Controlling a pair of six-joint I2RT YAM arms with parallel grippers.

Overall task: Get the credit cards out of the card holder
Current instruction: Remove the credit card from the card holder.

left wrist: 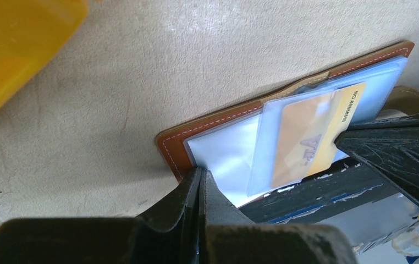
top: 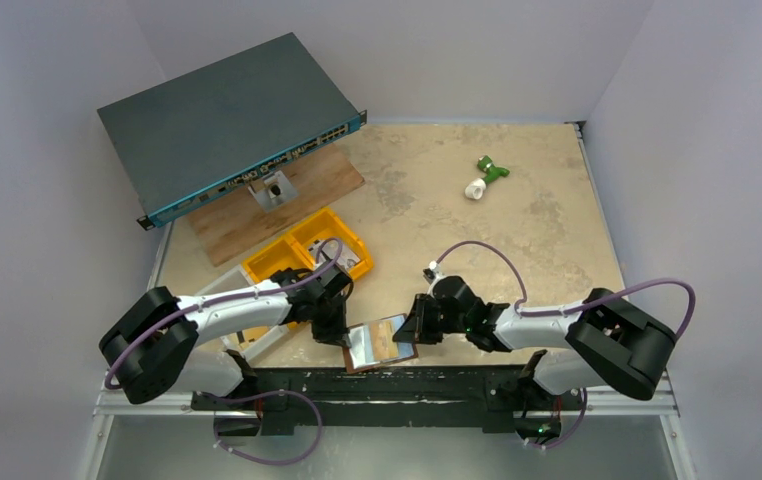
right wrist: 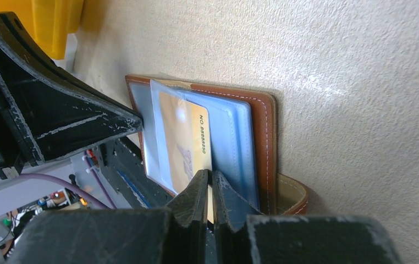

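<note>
The card holder [top: 389, 352], a brown leather wallet with clear sleeves, lies open at the table's near edge. My left gripper [top: 342, 335] is shut on the left edge of a clear sleeve page [left wrist: 218, 154] of the card holder [left wrist: 171, 146]. An orange-yellow credit card [left wrist: 306, 137] with a printed number sticks partly out of a sleeve. My right gripper [right wrist: 211, 179] is shut on the exposed end of that credit card [right wrist: 182, 137]. In the top view the right gripper [top: 412, 330] sits at the wallet's right side. The snap tab [right wrist: 292, 195] curls beside the wallet.
A yellow bin [top: 307, 255] stands just behind the left arm. A network switch [top: 227, 120] rests on a wooden board [top: 257, 215] at the back left. A green and white object [top: 485, 175] lies far right. The black base rail [top: 377, 385] runs under the wallet's near edge.
</note>
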